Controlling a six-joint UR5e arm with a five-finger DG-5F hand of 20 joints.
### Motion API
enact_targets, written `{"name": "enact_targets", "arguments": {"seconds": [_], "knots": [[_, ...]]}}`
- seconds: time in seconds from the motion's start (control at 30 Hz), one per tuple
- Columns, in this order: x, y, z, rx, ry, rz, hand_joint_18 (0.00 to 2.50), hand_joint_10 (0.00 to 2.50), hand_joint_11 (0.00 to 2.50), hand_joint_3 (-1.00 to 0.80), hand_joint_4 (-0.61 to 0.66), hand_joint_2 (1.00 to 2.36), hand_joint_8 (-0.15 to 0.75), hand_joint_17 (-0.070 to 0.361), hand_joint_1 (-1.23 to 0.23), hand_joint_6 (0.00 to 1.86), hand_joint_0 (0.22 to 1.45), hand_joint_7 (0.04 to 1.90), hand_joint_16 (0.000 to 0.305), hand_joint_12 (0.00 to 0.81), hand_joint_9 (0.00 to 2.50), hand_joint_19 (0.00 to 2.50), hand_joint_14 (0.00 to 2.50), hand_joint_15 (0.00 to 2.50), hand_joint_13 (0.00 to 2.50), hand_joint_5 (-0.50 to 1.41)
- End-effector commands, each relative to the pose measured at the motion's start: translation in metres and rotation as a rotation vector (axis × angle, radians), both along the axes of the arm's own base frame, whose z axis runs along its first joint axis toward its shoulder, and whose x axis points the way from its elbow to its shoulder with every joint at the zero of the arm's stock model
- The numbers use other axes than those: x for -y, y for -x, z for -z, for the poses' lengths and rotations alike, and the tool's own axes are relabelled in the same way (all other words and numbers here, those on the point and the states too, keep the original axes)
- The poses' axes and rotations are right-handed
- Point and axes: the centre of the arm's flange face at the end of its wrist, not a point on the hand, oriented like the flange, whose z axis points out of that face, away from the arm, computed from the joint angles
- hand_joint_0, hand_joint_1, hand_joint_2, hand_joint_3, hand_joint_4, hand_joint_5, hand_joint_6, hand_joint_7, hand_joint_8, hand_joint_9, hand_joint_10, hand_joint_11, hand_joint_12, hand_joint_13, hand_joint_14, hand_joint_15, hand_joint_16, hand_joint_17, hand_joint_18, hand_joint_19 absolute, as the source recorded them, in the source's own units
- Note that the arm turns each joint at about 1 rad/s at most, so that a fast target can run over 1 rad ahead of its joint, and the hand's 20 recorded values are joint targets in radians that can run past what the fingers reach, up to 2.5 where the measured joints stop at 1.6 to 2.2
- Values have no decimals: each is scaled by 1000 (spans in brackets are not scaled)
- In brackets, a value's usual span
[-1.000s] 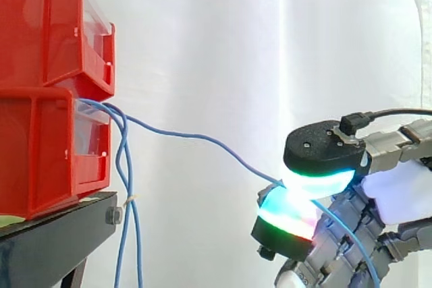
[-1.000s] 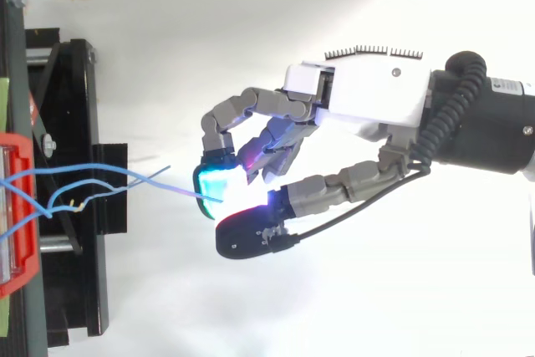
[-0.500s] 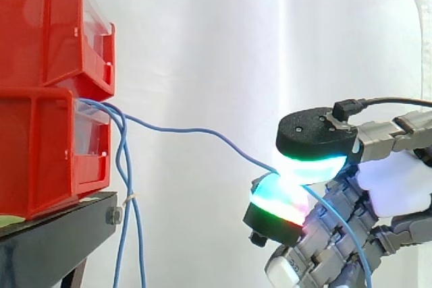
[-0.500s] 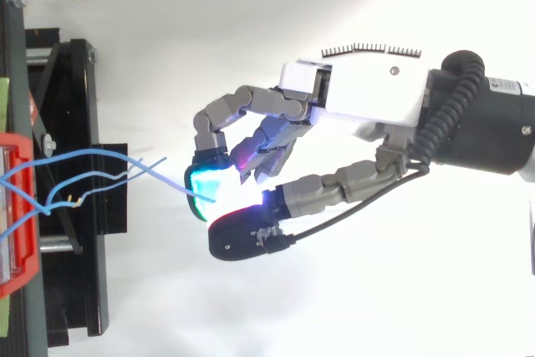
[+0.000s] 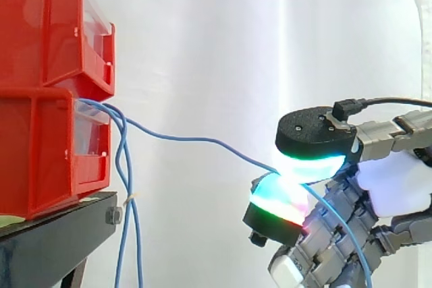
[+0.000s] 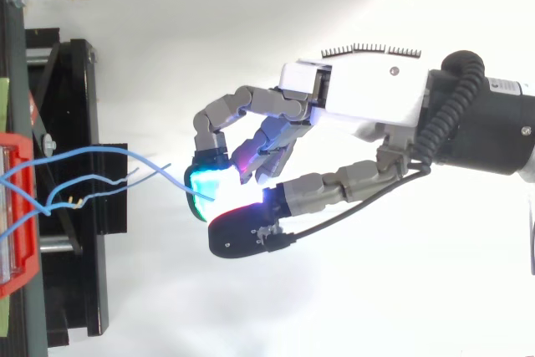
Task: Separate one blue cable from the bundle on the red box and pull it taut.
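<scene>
Open room between red bins (image 5: 47, 146) and hand (image 6: 368, 98), crossed by one blue cable (image 5: 196, 139); bundle (image 5: 125, 187) hanging just beside black stand (image 5: 47, 247).

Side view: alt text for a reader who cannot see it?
The hand pinches one blue cable between two pads; the cable runs in a slack curve to the lower of two stacked red bins on a black stand. More blue cables hang beside the bins.

We find the black stand (image 5: 47, 241) well apart from the fingers (image 5: 277, 204) of the hand (image 5: 395, 187), out past their tips. Directly on it rests the lower red bin (image 5: 40, 153), with the upper red bin (image 5: 47, 25) stacked above.
</scene>
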Motion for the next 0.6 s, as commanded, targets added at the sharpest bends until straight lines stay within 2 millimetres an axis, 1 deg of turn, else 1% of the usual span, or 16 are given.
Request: {"name": "enact_targets", "arguments": {"seconds": [0.0,0.33,0.57], "knots": [[1,0,0,0,0,1,873,4,204,-20,-146,1646,305,122,-679,873,472,1337,54,410,871,379,7,270,766,-80],[0,0,0,0,0,0,882,4,208,-19,-142,1646,311,125,-679,872,472,1339,56,425,874,373,6,264,770,-80],[0,0,0,0,0,0,912,4,229,-4,-139,1612,319,129,-685,872,479,1340,57,434,894,372,6,266,784,-81]]}}
